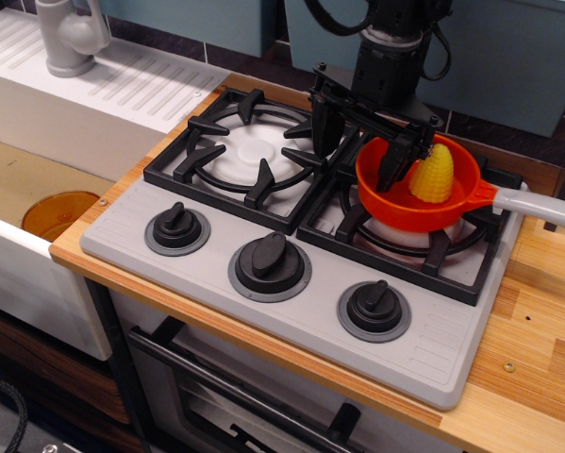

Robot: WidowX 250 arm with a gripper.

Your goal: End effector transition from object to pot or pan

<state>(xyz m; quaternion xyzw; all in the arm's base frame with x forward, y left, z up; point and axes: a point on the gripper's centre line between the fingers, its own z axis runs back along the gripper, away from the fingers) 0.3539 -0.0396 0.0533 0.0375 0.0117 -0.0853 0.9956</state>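
Note:
The orange toy frying pan [400,209] with a light grey handle [544,206] sits on the right burner of the toy stove. A yellow corn cob [433,174] stands upright inside it. My black gripper [356,149] hangs over the pan's left rim, open, fingers spread. Its left finger [321,125] is outside the pan, over the grate between the burners. Its right finger [394,162] dips inside the pan, just left of the corn. It holds nothing.
The left burner grate [252,151] is bare. Three black knobs [269,261] line the stove front. A white sink with a grey faucet [70,36] lies at the left, with an amber round dish [58,212] in the basin. Wooden counter [537,330] extends right.

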